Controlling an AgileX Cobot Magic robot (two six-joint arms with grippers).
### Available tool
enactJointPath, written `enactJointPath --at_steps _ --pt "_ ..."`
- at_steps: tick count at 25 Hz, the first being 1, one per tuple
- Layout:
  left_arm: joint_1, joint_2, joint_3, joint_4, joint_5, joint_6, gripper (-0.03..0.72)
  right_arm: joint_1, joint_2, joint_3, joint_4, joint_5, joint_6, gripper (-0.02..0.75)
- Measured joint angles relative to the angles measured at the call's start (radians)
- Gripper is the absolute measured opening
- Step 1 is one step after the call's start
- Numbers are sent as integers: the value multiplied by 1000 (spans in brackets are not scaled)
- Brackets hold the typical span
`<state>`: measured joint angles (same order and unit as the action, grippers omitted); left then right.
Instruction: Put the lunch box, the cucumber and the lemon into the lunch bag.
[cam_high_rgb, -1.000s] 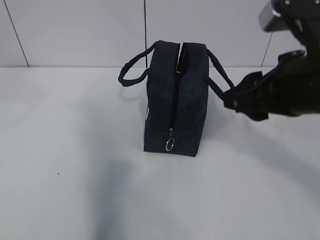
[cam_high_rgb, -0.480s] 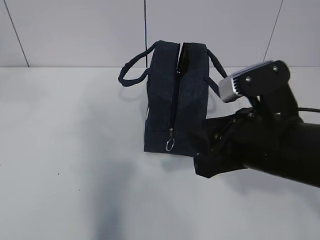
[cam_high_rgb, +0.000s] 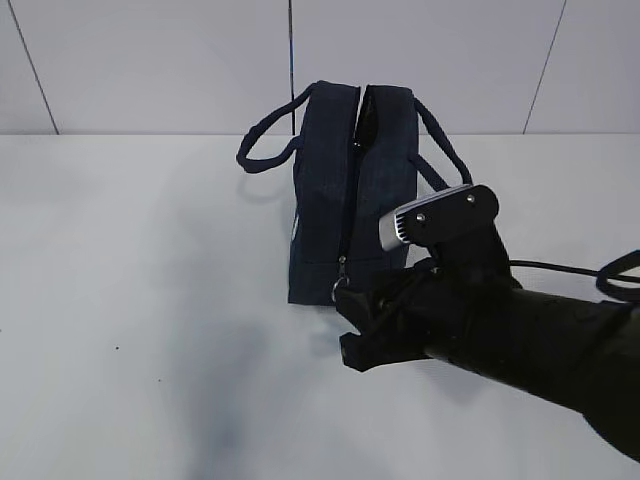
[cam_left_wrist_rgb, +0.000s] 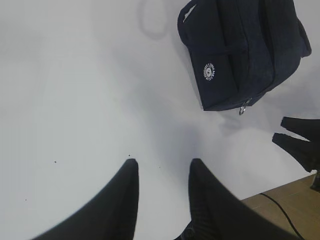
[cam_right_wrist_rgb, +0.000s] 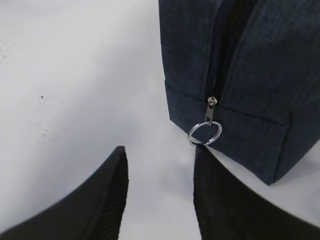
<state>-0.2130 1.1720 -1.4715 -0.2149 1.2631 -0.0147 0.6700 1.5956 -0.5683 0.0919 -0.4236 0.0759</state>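
lunch bag (cam_right_wrist_rgb: 260, 75): boxy navy fabric | ring pull (cam_right_wrist_rgb: 204, 134): silver loop | right tool (cam_right_wrist_rgb: 160, 165): released, empty

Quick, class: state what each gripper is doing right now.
Left gripper: open, holding nothing.
Right gripper: open, empty, beside the lunch bag's ring pull.

White table (cam_high_rgb: 120, 300) before a pale panelled wall (cam_high_rgb: 150, 60).

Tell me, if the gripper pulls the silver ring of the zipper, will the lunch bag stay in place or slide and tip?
The lunch bag stands tall and narrow, nothing holds it, so it would probably slide or tip. Its fabric walls look soft and may buckle. The silver ring hangs loose and looks thin, so it may slip from the open right gripper.
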Motion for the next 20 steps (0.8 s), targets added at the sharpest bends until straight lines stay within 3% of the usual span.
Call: enactJointPath --at_steps 9,20 --pt "0 0 0 0 0 -1 246 0 187 0 0 -252 6 345" --pt "0 0 0 2 0 -2 246 0 294 -10 34 -341 8 345"
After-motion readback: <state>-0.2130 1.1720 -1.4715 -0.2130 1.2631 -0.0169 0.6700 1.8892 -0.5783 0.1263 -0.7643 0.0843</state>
